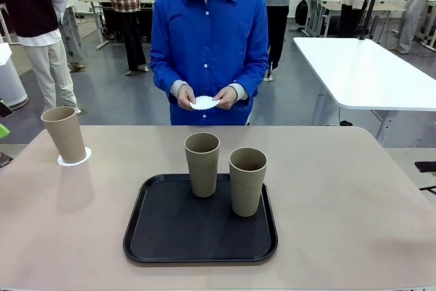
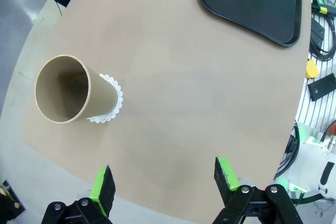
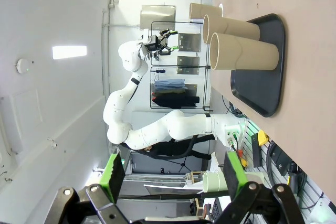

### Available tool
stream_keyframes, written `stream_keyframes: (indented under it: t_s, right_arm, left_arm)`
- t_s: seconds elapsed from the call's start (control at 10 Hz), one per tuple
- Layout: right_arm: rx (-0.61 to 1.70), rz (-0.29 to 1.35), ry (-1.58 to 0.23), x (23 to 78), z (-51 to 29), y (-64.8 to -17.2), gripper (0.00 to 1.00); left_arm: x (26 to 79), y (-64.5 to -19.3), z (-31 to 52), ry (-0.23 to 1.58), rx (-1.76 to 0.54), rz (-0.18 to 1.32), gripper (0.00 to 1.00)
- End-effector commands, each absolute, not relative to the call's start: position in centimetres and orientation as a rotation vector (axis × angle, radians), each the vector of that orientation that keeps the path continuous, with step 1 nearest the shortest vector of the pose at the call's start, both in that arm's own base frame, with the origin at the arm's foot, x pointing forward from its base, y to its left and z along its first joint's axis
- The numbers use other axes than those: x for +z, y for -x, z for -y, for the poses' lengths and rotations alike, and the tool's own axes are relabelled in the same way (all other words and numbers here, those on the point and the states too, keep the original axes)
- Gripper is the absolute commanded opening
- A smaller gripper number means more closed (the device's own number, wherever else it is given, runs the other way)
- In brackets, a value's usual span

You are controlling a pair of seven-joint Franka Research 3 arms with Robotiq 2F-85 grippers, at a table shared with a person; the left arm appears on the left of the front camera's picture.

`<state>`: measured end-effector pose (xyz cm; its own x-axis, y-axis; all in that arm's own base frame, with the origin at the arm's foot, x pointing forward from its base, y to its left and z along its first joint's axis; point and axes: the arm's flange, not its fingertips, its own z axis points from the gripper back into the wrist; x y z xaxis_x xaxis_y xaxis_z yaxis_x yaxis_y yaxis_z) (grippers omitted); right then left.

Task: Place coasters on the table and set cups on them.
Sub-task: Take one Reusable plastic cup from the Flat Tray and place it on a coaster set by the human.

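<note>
Nearest in, the left gripper (image 2: 164, 182) hangs over the beige table (image 2: 173, 77) with its jaws spread wide and nothing between them. The right gripper (image 3: 176, 174) is released too, empty, held off to the side.

On to the black tray (image 1: 201, 236). Two tan tumblers wait on it, the near-right cup (image 1: 247, 182) and the back cup (image 1: 202, 165), just beside each other with a sliver of gap. That's the first hazard: they're tall, tapered and narrow at the foot, so a finger sliding in for one could well clip its neighbour and tip it.

Over by the table's left edge, the third cup (image 1: 64, 134) stands on its coaster (image 1: 73, 161), job done there. But it sits close to where the left gripper hovers, and a careless sweep would likely send it over.

Farthest off, the person's hands (image 1: 186, 96) pinch a fresh paper coaster (image 1: 204, 103) at waist height, not yet laid down. If a gripper reaches in early, it may meet those hands. And that doily looks feather-light, so a cup landing off-centre may skid or crumple it.
</note>
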<state>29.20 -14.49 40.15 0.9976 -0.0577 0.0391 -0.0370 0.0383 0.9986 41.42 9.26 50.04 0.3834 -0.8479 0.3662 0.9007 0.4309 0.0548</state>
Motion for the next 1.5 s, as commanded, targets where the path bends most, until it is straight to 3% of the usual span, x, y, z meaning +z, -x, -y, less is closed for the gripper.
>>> stream_keyframes:
  t_s: [0.0,0.4,0.6,0.8,1.0,1.1,1.2,1.3,1.4]
  right_arm:
    - [-0.012,0.082,-1.545,40.2,14.5,-29.3,1.0]
    - [-0.012,0.082,-1.545,40.2,14.5,-29.3,1.0]
    - [-0.012,0.082,-1.545,40.2,14.5,-29.3,1.0]
    - [-0.012,0.082,-1.545,40.2,14.5,-29.3,1.0]
    - [-0.012,0.082,-1.545,40.2,14.5,-29.3,1.0]
    - [-0.012,0.082,-1.545,40.2,14.5,-29.3,1.0]
    - [-0.012,0.082,-1.545,40.2,14.5,-29.3,1.0]
    - [-0.012,0.082,-1.545,40.2,14.5,-29.3,1.0]
    - [-0.012,0.082,-1.545,40.2,14.5,-29.3,1.0]
  left_arm:
    - [50.2,-41.6,-9.2,0.145,-1.116,0.355,1.0]
    - [50.0,-41.4,-9.3,0.163,-1.121,0.366,1.0]
    - [50.3,-37.0,-7.7,-0.019,-0.769,0.42,1.0]
    - [50.4,-32.1,-6.3,-0.067,-0.646,0.331,1.0]
    - [50.1,-30.2,-5.9,0.063,-0.594,0.146,1.0]
    - [50.0,-30.4,-6.0,0.122,-0.576,0.194,1.0]
    - [49.7,-31.4,-6.9,-0.031,-0.609,0.252,1.0]
    - [49.5,-30.2,-6.4,0.025,-0.591,0.188,1.0]
    - [49.6,-31.7,-7.4,0.323,-0.557,0.253,1.0]
